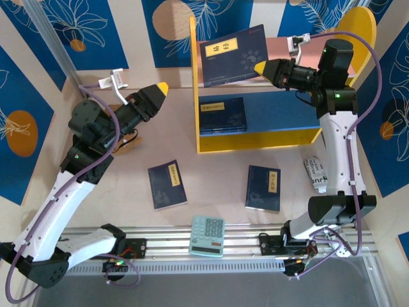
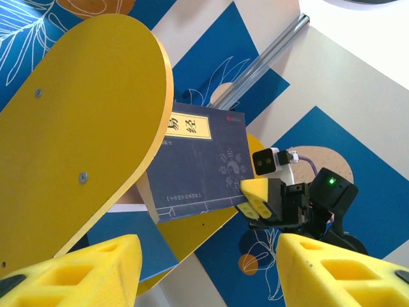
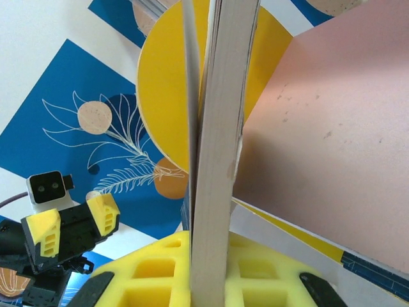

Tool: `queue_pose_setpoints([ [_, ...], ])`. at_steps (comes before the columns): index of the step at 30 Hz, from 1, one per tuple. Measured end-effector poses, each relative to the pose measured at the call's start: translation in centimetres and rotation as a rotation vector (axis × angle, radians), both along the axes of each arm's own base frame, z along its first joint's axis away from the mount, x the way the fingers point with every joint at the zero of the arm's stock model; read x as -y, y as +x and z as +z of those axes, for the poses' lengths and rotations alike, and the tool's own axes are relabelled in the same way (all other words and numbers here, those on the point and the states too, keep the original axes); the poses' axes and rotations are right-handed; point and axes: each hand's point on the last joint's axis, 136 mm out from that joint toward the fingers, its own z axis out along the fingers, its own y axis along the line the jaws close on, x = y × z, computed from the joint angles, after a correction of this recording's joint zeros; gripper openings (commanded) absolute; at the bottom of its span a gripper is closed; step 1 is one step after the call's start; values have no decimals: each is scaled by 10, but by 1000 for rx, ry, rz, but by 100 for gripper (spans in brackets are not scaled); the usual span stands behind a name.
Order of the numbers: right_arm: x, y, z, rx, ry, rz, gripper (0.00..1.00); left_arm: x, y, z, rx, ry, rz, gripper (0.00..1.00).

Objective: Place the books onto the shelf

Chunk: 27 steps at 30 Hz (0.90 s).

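The shelf (image 1: 281,114) holds a lower book (image 1: 222,115) and a tilted upper book (image 1: 233,54).

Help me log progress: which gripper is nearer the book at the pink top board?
Right. The right gripper grips that book by its edge; the left gripper hangs open, left of the shelf, apart from it.

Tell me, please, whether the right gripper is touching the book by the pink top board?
Touching. In the right wrist view the right gripper has the book edge-on between its yellow fingers, both pressed against it.
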Motion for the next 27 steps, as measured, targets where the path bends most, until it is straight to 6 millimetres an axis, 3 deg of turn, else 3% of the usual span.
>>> queue_pose_setpoints([
  [27, -14, 25, -18, -48, -10, 9, 1, 2, 7, -20, -96, 61, 12, 59],
])
